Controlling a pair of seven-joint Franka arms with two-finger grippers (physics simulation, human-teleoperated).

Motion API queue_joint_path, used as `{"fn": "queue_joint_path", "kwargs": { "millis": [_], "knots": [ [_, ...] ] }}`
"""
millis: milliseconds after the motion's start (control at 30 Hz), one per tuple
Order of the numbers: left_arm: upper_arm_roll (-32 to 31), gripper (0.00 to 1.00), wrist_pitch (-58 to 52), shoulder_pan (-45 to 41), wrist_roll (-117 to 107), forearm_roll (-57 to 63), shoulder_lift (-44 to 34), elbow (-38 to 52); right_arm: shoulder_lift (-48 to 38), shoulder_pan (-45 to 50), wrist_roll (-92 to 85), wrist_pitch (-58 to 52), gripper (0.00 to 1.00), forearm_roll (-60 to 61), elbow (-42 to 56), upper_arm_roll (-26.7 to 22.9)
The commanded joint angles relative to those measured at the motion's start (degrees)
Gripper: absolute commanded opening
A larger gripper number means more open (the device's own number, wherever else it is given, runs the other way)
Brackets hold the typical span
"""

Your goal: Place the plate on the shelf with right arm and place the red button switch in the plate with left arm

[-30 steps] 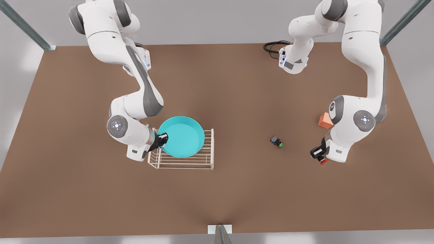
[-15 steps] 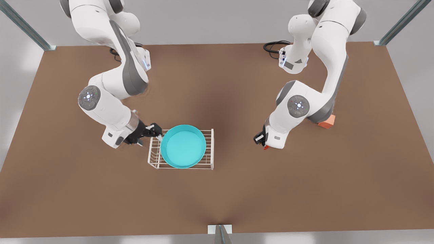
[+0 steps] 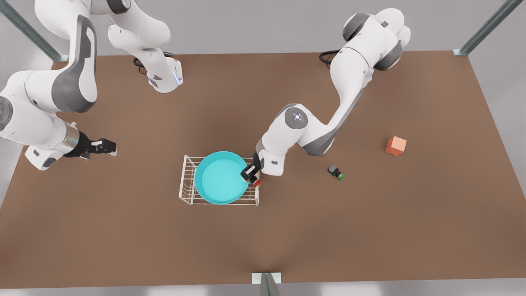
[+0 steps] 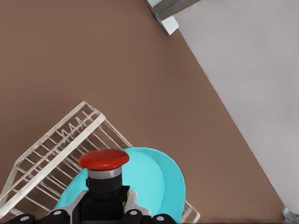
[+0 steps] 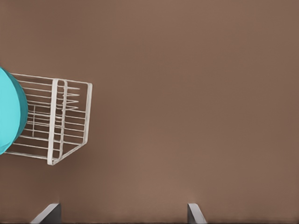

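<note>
The plate [image 3: 220, 177] lies flat on the shelf [image 3: 187, 193], so the first half of the task looks done. The second half is not yet finished: the left gripper [image 3: 250, 176] hangs over the plate's rim on the front view's right, with its fingers clamped on the black body of the red switch [image 4: 103, 159], the red cap pointing away from the wrist. In the left wrist view the switch sits above the plate's edge, with the shelf bars beside it. I judge that the switch must go a little more toward the plate's middle before release, otherwise it can land on the rim or fall through the bars. The right gripper [image 3: 107, 146] waits well apart from the shelf, at the front view's left, with its fingers apart and nothing between them. On the tabletop [image 3: 370, 230], the green switch [image 3: 335, 172] and the orange cube [image 3: 396, 146] lie far from the plate, and nothing stands in the way.
</note>
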Motion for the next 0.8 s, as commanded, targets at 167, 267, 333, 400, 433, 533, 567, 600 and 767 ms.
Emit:
{"fn": "queue_joint_path", "kwargs": {
  "millis": [167,267,333,400,433,533,567,600,767],
  "knots": [
    [4.4,0.45,9.2,-8.4,-33.9,0.1,3.7,3.8,0.0,-0.1,-7.3,-4.0,1.00,-0.4,0.3,-0.1],
    [4.6,1.00,9.1,-9.4,-34.6,0.1,3.6,3.8,0.0,0.0,-7.3,-4.0,1.00,-0.4,0.7,-0.1],
    [5.4,1.00,8.1,-9.4,-34.2,2.9,3.3,3.8,0.0,0.1,-7.4,-4.0,1.00,-0.4,0.7,0.0],
    [5.5,1.00,-1.0,-8.8,-30.1,3.4,2.4,3.8,0.0,0.0,-7.4,-4.0,1.00,-0.5,0.7,0.0],
    [4.6,1.00,-12.5,-4.5,-19.7,3.0,0.4,3.8,0.0,0.1,-7.4,-4.0,1.00,-0.5,0.7,0.1],
    [-0.8,1.00,-43.1,14.8,24.6,3.0,-5.6,3.8,0.0,0.1,-7.4,-4.0,1.00,-0.4,0.7,0.1],
    [-0.7,1.00,-49.5,20.4,42.9,6.0,-7.4,3.6,0.1,0.2,-7.5,-4.0,1.00,-0.4,0.7,0.1],
    [-0.8,1.00,-53.5,26.6,57.6,6.3,-9.0,3.3,0.1,0.1,-7.5,-4.0,1.00,-0.4,0.7,0.1],
    [-0.3,1.00,-56.1,31.4,74.7,8.7,-9.7,2.3,0.5,0.2,-7.5,-4.0,1.00,-0.4,0.7,0.3]
  ]
}}
